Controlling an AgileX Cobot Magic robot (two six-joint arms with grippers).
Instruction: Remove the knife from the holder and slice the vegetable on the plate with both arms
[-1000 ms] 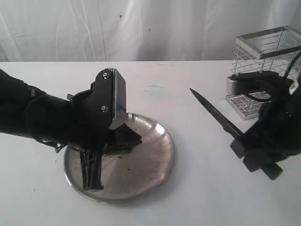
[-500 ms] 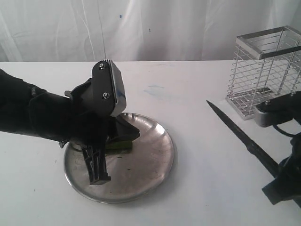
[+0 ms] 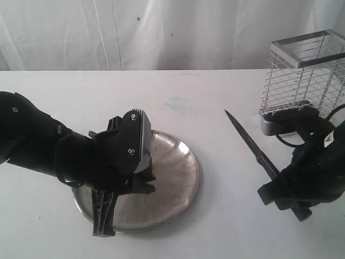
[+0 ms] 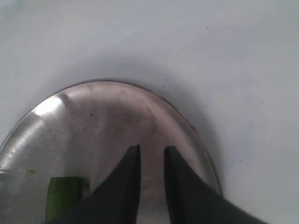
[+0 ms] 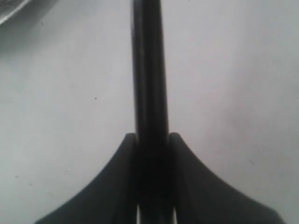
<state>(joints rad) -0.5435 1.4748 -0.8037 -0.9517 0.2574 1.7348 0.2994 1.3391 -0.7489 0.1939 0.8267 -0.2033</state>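
The right tool (image 5: 152, 136) is clamped on the black handle of the slim dark knife with the narrow pointed blade (image 3: 250, 143). The blade slants up over the white desk (image 3: 215, 91), between the round brushed-steel plate (image 3: 180, 172) and the tall chrome wire holder (image 3: 281, 86), and touches neither. The left tool (image 4: 152, 150) hangs low over the plate with its jaws a little apart and nothing between them.

The thick green cucumber-like vegetable (image 4: 63, 198) lies on the plate just beside one left finger, outside the gap. Only its blunt end shows in the left wrist view, and the left arm hides it from the exterior view.

The main risk is cutting an unpinned vegetable. On smooth steel it would probably roll or skid away from the edge rather than part. If the left tool closes where it stands, it would likely shut on air, because the vegetable sits to one side of it.

The second risk is a collision, since the blade has to come down close to the left fingers (there looks to be little room).

The knife is held by its handle alone, so it may twist in the grip once it is pressed down. The plate itself may also slide on the desk. A wide swing of the right arm could clip the holder close behind it.
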